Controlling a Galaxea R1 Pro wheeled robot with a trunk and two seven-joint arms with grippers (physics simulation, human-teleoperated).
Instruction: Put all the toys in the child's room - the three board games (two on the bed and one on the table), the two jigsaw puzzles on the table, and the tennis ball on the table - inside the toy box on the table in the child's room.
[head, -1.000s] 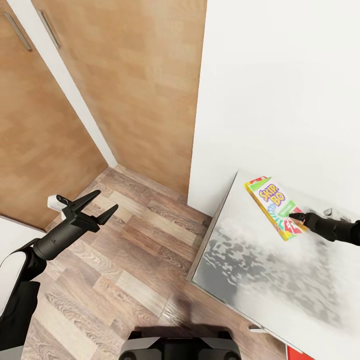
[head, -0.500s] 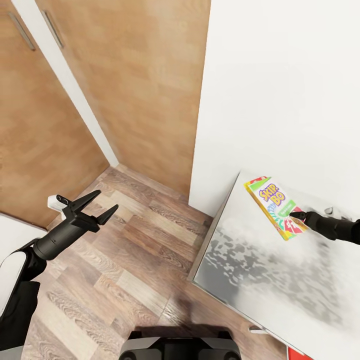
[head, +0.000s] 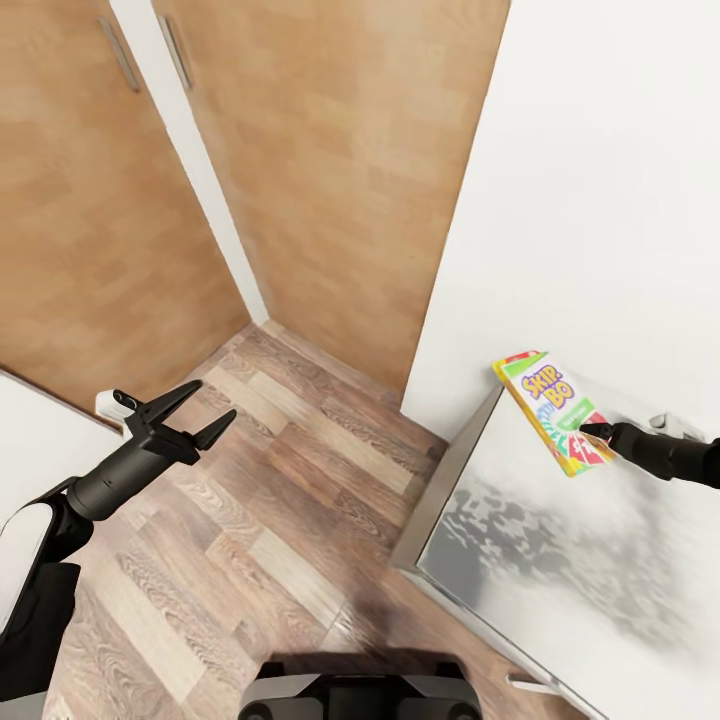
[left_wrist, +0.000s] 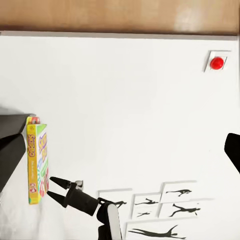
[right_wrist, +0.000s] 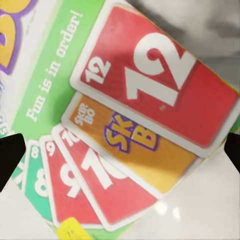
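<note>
Head view: You look down on a wood-plank floor (head: 250, 520), wooden closet doors (head: 330, 170) and a white wall (head: 620, 200). At your right is a pale grey-mottled surface (head: 560, 590); whether it is the bed or the table cannot be told.
Skip-Bo board game (head: 553, 411): It is held up above that surface's far corner, close to the wall.
Right gripper (head: 590, 434): Your right arm reaches in from the right edge, level, with the black fingertips pinched on the box's near lower edge.
Left gripper (head: 200, 412): Your left arm stretches forward over the floor, well apart from the box, with the two fingers spread and nothing between them.
Left wrist view: This adds what the head view lacks: a red wall button (left_wrist: 216, 63), black silhouette figures (left_wrist: 160, 215) low on the wall, and the box (left_wrist: 37, 164) seen edge-on, upright, gripped at its lower end (left_wrist: 56, 191).
Right wrist view: Here you see the box face (right_wrist: 120, 125) close up, with red 12, 10 and 9 cards and "Fun is in order!". Dark fingertips (right_wrist: 10, 157) show at both sides.
</note>
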